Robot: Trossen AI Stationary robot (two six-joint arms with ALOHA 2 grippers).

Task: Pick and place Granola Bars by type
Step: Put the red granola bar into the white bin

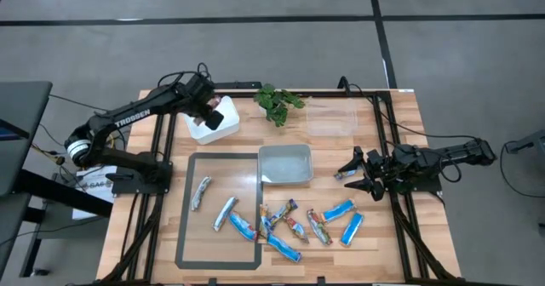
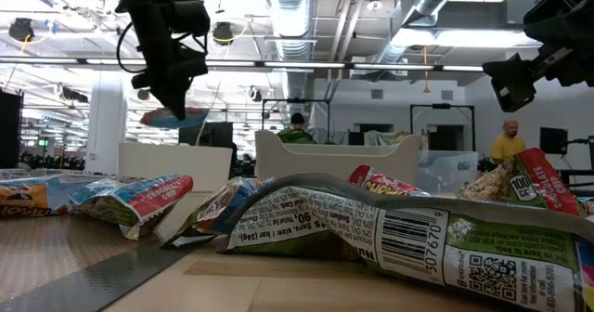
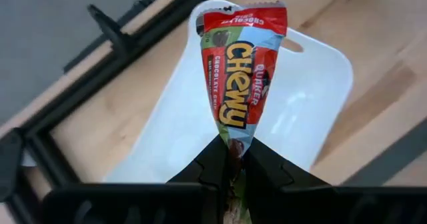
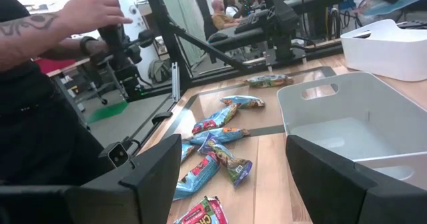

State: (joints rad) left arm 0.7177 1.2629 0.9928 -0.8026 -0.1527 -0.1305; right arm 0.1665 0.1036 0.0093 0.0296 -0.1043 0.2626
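Above white bin point(image 3: 313, 91), left claw point(image 3: 235, 159) gripping "Quaker Chewy" bar point(image 3: 241, 71)

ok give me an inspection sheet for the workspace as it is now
Surface: wooden table with a dark mat outline.
Job's things: granola bars scattered along the near edge; one red bar held above the white bin; grey bin looks empty.
Clutter: green plant sprig; clear container.
Grippers: left gripper shut on the red bar; right gripper open, raised beside the grey bin.
Cables: black cables along the far edge.
Surroundings: a person's arm near the rig; people in the room behind.
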